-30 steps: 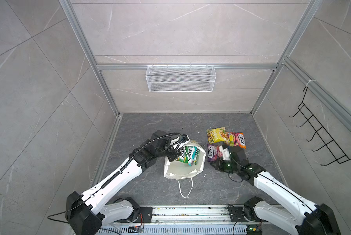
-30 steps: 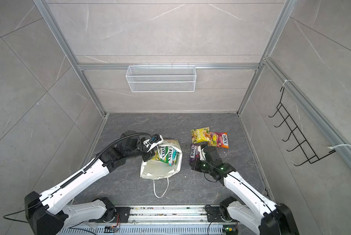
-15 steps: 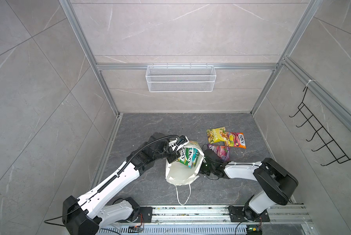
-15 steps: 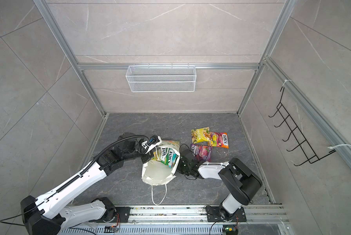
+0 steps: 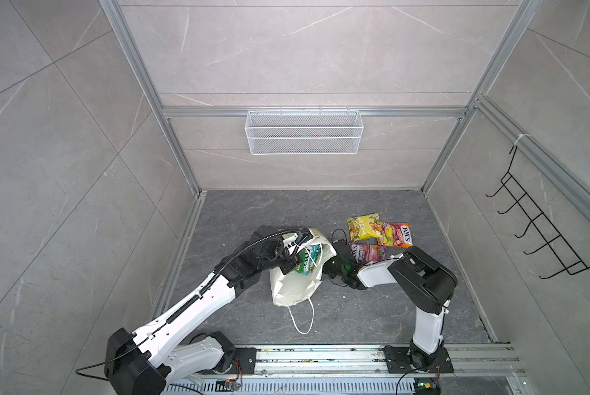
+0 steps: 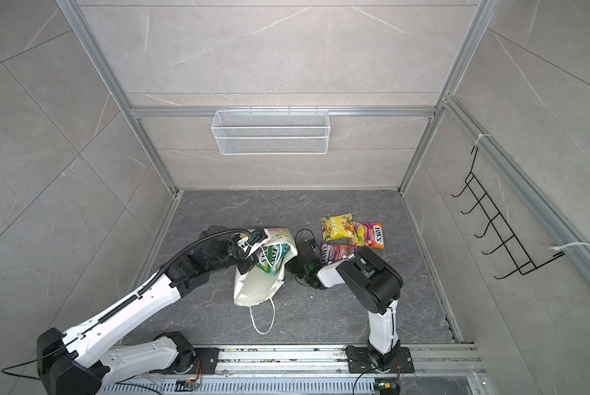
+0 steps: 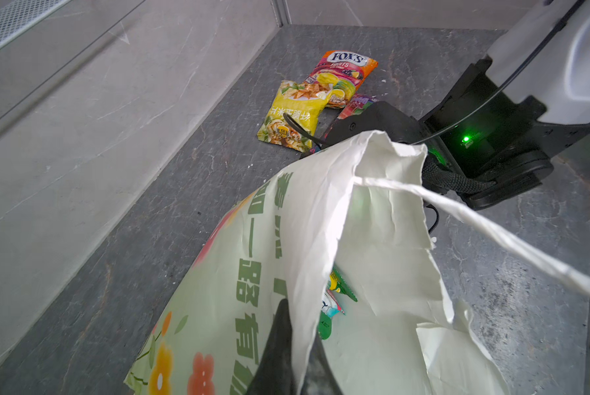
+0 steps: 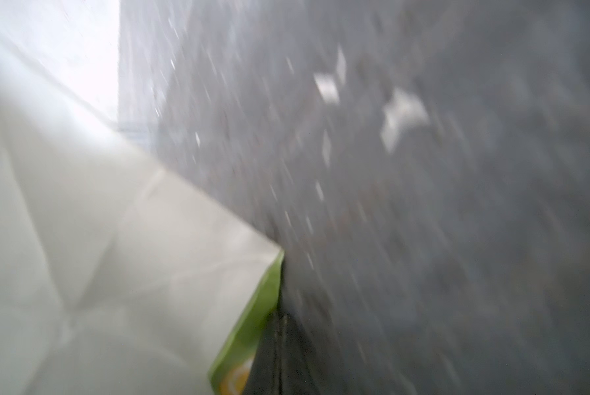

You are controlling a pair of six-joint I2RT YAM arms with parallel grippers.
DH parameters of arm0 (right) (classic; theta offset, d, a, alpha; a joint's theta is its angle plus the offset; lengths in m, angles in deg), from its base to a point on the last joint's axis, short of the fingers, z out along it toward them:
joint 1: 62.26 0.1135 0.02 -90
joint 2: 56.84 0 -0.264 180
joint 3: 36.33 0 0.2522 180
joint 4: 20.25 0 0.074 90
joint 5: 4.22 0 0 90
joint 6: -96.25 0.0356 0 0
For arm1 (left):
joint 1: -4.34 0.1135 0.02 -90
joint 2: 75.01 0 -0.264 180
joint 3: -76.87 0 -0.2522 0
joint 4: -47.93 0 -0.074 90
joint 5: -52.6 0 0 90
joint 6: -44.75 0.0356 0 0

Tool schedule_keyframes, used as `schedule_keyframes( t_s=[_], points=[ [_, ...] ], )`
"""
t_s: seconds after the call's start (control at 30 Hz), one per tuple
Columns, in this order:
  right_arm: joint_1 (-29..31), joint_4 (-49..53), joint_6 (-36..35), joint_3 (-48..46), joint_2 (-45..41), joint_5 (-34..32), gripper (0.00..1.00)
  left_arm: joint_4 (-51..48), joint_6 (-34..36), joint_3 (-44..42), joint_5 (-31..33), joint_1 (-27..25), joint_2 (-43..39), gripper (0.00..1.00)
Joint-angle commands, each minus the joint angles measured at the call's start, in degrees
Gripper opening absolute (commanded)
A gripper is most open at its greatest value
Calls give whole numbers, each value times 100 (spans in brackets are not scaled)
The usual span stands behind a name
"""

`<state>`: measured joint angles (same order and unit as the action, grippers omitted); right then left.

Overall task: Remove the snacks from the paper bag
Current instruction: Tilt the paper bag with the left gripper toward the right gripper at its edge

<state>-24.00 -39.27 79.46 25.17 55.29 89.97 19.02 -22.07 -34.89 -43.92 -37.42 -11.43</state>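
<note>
The paper bag (image 5: 295, 287) (image 6: 257, 287) stands half-collapsed mid-floor, mouth up. My left gripper (image 5: 291, 264) (image 7: 297, 321) is shut on its rim, one finger outside and one inside the paper. Green and teal snacks (image 5: 307, 261) (image 7: 334, 294) show inside the bag (image 7: 286, 239). On the floor to its right lie a yellow packet (image 5: 362, 227) (image 7: 292, 113), an orange-pink packet (image 5: 396, 234) (image 7: 341, 73) and a purple packet (image 5: 369, 253). My right gripper (image 5: 328, 268) (image 8: 280, 342) is shut, empty, low beside the bag's (image 8: 81, 256) right side; that view is blurred.
A white wire-mesh basket (image 5: 304, 136) hangs on the back wall. A black hook rack (image 5: 540, 232) is on the right wall. The bag's loose cord handle (image 5: 302, 318) trails toward the front rail (image 5: 321, 355). My right arm's elbow (image 5: 423, 280) folds up just right of the bag.
My right gripper left the purple packet and swung left, down to the bag's right side, the arm folding. The left gripper kept its hold on the rim; the bag shifted slightly.
</note>
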Motion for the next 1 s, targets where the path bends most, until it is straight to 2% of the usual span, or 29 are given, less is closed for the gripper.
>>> schedule_keyframes(
  t_s=[0.0,0.13,0.23,0.37,0.43,0.6,0.7,0.77,0.9,0.97],
  points=[
    [-281,-126,-255,484,415,-110,0,878,-159,-86,238,-62,-135,0],
    [-595,-20,-779,1016,517,237,0,1387,-177,-363,756,-52,-56,0],
    [-837,547,-1193,1192,124,394,0,1582,-359,-386,744,-36,71,0],
    [-1046,1453,-1861,881,-1078,229,0,1399,-534,-229,361,-34,223,0],
    [-1023,2150,-2318,714,-1963,147,0,1371,-595,-237,245,-34,137,0],
    [-501,3259,-3242,339,-3453,289,0,1039,-596,-139,150,-34,-181,0],
    [-286,3403,-2943,-177,-3767,553,0,976,-639,-136,168,-34,-296,0],
    [-177,3063,-2619,-689,-3783,704,0,898,-689,-97,184,-34,-301,0],
    [9,2147,-1883,-1591,-3550,546,0,1053,-776,-243,114,-34,-405,0],
    [24,1897,-1642,-1728,-3306,455,0,1111,-810,-306,84,-34,-440,0]
  ],
)
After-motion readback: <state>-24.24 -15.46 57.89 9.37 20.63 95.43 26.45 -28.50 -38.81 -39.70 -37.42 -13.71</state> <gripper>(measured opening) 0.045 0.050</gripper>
